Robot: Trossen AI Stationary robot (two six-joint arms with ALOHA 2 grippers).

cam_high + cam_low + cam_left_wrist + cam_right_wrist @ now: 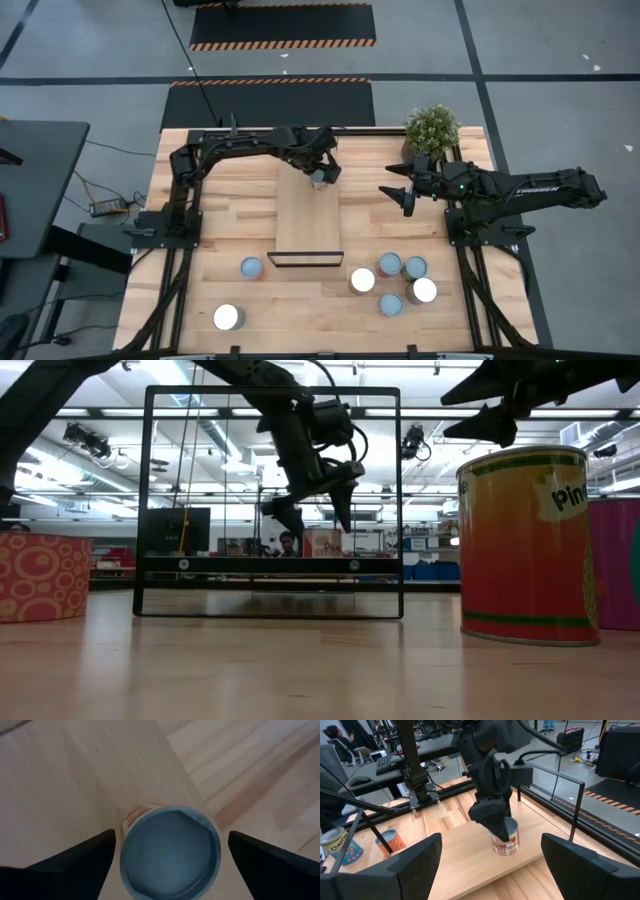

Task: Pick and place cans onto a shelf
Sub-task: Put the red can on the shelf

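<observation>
My left jaws [321, 178]: apart, straddling a blue-topped can [170, 851] on the shelf's [305, 232] far end.
My right jaws [406, 190]: apart, empty, hovering just right of the worktop's centre.
Other cans [402, 278]: clustered by the worktop's near edge.

A pale-blue-topped can [171, 851] stands on the light-wood shelf [305, 225]; an orange can [523, 545] has green bands.

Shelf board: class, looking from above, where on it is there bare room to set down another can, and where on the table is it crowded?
The shelf is bare from the blue-topped can at its far end, under the left gripper, down to the black wire frame at its near end. Crowded: the cluster of five cans near the right arm's base.
</observation>
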